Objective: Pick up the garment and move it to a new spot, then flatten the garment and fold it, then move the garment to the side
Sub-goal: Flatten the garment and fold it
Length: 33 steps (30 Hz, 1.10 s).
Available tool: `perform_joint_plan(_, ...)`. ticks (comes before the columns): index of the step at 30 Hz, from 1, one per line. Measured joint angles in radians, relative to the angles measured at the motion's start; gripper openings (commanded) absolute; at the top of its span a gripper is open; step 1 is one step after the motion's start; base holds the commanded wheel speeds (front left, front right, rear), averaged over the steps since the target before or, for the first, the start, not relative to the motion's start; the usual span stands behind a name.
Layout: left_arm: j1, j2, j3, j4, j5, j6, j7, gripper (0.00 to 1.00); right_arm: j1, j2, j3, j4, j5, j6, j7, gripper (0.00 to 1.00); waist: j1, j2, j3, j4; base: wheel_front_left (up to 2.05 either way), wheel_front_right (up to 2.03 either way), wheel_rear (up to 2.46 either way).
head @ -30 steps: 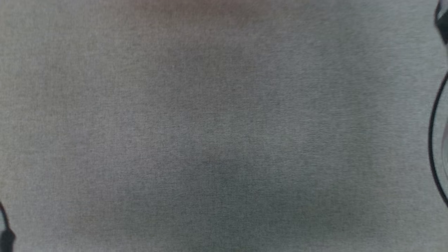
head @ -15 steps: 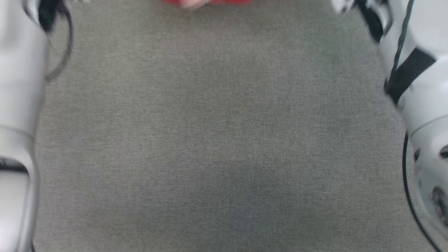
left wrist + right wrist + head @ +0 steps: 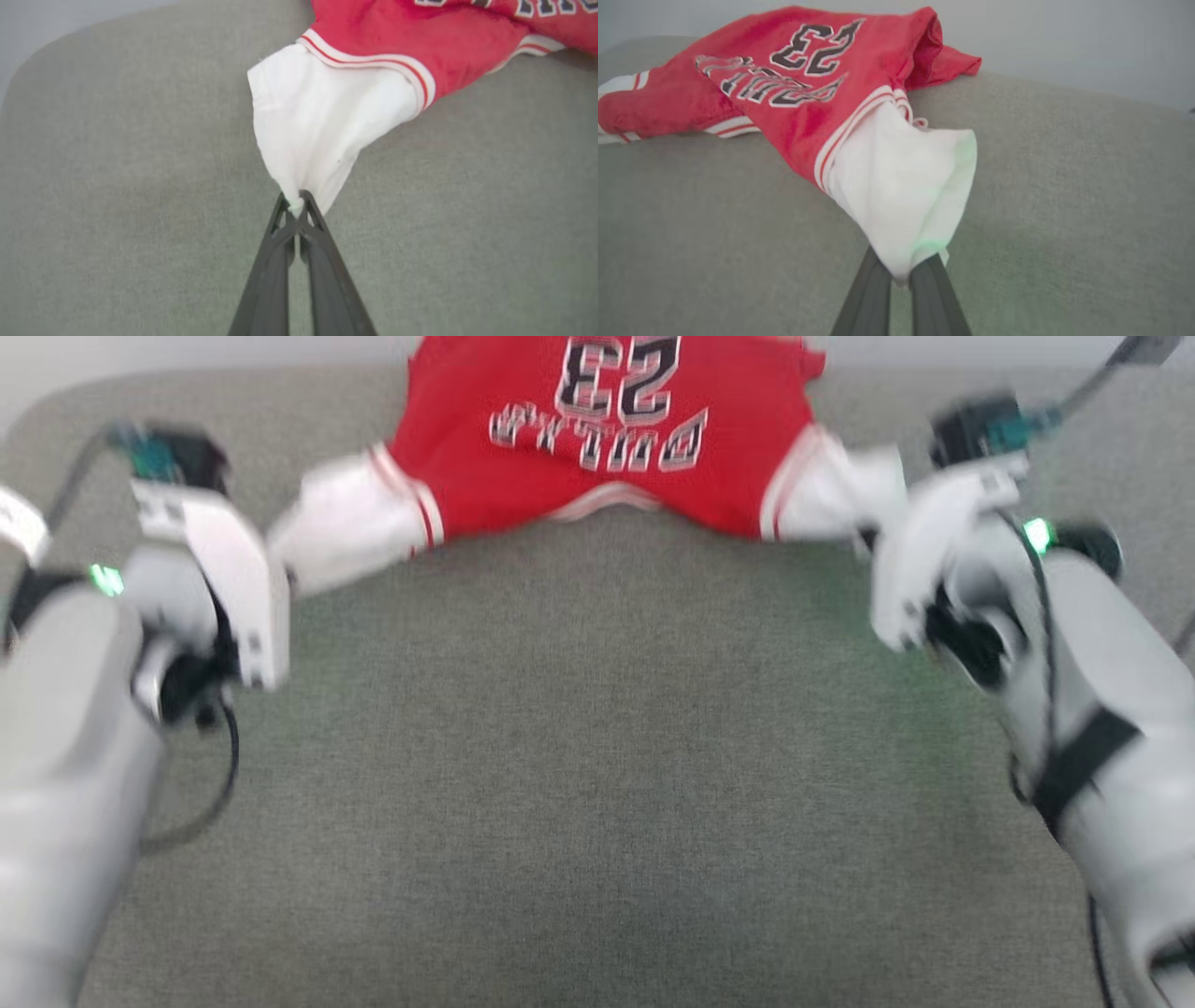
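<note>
— What does the left gripper have?
— Its two dark fingers are pressed together on the tip of one white sleeve. A small pinch of cloth bunches between the tips.
— And the right gripper?
— The same: closed tight on the end of the other white sleeve, with cloth draping over the fingertips.
— Where is the garment?
— Near the far edge of the grey fabric surface. Its red body is still partly in the air, and in the head view the lettering reads upside down. Each sleeve is drawn out sideways and towards the robot, up to the gripper that holds it.
</note>
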Motion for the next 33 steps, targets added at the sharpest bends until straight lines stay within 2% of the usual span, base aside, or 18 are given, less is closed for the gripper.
perform_joint_plan(3, 0.143, 0.053, 0.010, -0.178, -0.030, 0.065, 0.065, 0.00, 0.124, -0.081, 0.026, -0.119, 0.086, 0.000, 0.100, 0.00, 0.0000, 0.0000, -0.032, -0.001, 0.00, 0.00, 0.00)
perform_joint_plan(4, 0.241, 0.097, 0.023, -0.308, -0.050, 0.121, 0.100, 0.00, 0.200, -0.126, 0.030, -0.198, 0.128, 0.000, 0.165, 0.00, 0.0000, 0.0000, -0.051, -0.002, 0.00, 0.00, 0.00)
perform_joint_plan(8, 0.448, 0.179, 0.057, -0.576, -0.100, 0.235, 0.151, 0.00, 0.342, -0.198, -0.003, -0.353, 0.203, 0.000, 0.268, 0.00, 0.0000, 0.0000, -0.080, -0.004, 0.00, 0.00, 0.00)
perform_joint_plan(13, 0.665, 0.260, 0.091, -0.834, -0.145, 0.359, 0.186, 0.00, 0.514, -0.260, -0.058, -0.535, 0.236, 0.000, 0.415, 0.00, 0.0000, 0.0001, -0.092, -0.004, 0.00, 0.00, 0.00)
perform_joint_plan(17, 0.797, 0.312, 0.106, -0.956, -0.157, 0.429, 0.194, 0.00, 0.651, -0.280, -0.114, -0.688, 0.252, 0.000, 0.545, 0.00, 0.0000, 0.0001, -0.092, -0.002, 0.00, 0.00, 0.00)
perform_joint_plan(19, 0.857, 0.329, 0.109, -0.995, -0.166, 0.455, 0.201, 0.00, 0.722, -0.283, -0.150, -0.757, 0.257, 0.000, 0.607, 0.00, 0.0000, 0.0001, -0.088, 0.000, 0.00, 0.00, 0.00)
perform_joint_plan(20, 0.857, 0.329, 0.109, -0.995, -0.166, 0.455, 0.201, 0.00, 0.722, -0.283, -0.150, -0.757, 0.257, 0.000, 0.607, 0.00, 0.0000, 0.0001, -0.088, 0.000, 0.00, 0.00, 0.00)
perform_joint_plan(21, 0.909, 0.344, 0.113, -1.026, -0.180, 0.482, 0.202, 0.00, 0.792, -0.285, -0.190, -0.831, 0.257, 0.000, 0.662, 0.00, 0.0000, 0.0001, -0.082, 0.003, 0.00, 0.00, 0.00)
perform_joint_plan(23, 0.949, 0.348, 0.118, -1.051, -0.191, 0.498, 0.197, 0.00, 0.856, -0.279, -0.236, -0.901, 0.241, 0.000, 0.704, 0.00, 0.0000, 0.0001, -0.074, 0.007, 0.00, 0.00, 0.00)
perform_joint_plan(29, 1.021, 0.336, 0.119, -1.068, -0.213, 0.517, 0.174, 0.00, 1.009, -0.209, -0.344, -1.036, 0.173, 0.000, 0.787, 0.00, 0.0000, 0.0000, -0.047, 0.020, 0.00, 0.00, 0.00)
perform_joint_plan(33, 1.027, 0.307, 0.123, -1.046, -0.221, 0.512, 0.143, 0.00, 1.047, -0.161, -0.369, -1.073, 0.118, 0.000, 0.785, 0.00, 0.0000, 0.0000, -0.031, 0.026, 0.00, 0.00, 0.00)
